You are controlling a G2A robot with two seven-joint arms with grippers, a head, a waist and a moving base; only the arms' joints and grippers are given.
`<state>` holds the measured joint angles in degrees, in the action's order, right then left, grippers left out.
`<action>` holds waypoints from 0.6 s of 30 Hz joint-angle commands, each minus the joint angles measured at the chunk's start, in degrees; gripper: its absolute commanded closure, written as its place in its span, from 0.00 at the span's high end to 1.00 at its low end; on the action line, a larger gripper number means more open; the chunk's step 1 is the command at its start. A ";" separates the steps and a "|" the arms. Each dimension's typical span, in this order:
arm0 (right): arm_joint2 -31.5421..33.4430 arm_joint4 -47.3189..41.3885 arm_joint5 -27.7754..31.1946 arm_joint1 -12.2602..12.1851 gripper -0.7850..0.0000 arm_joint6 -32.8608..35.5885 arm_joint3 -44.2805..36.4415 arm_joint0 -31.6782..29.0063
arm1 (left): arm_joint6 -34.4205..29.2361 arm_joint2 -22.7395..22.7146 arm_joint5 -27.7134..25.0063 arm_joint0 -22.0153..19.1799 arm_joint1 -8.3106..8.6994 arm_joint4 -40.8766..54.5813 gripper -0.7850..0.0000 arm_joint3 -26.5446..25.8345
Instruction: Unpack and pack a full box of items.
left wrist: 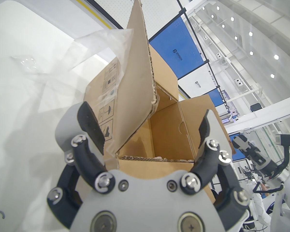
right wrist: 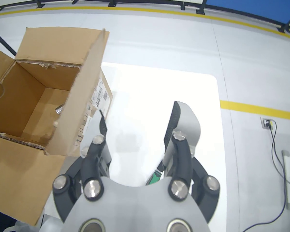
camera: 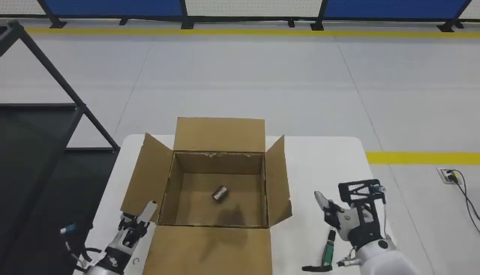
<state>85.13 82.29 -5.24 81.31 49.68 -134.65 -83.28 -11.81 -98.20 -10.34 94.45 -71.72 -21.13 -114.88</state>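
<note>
Box (camera: 220, 134) open on desk (camera: 322, 162), four flaps out. One small metal cylinder (camera: 219, 194) lying on box floor, near centre. Left end effector (left wrist: 147, 117) jaws apart, empty, beside box's left flap. Right end effector (right wrist: 138, 111) jaws apart, empty, over desk right of box. Green-handled tool (camera: 328, 246) on desk beside it.

Top view, lower left corner: the left gripper (camera: 139, 222) is pointed toward the upper right of the frame, and its jaws are spread wide. Lower right corner: the right gripper (camera: 339, 200) is pointed toward the top of the frame, and its jaws are likewise parted. In the right wrist view, dark pads (right wrist: 170, 119) are seen lining the inner faces of the pale fingers.
</note>
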 commanded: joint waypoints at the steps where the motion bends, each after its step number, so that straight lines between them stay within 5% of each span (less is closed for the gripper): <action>1: 2.24 -2.03 -0.30 -0.08 1.00 -0.09 0.15 -2.32 | -0.08 0.12 0.13 -0.18 0.02 -0.30 1.00 -0.14; 9: 7.58 -8.60 -4.43 -0.23 1.00 5.33 12.22 0.89 | -0.07 -0.18 0.54 -0.65 0.10 0.02 1.00 -0.02; 18: 7.58 -8.60 -4.43 -0.23 1.00 5.33 12.22 0.89 | 0.40 -0.66 0.27 -0.50 0.14 1.14 1.00 1.07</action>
<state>92.71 73.68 -9.67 81.07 54.99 -122.43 -82.39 -11.41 -98.84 -10.01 93.95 -71.59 -20.09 -113.93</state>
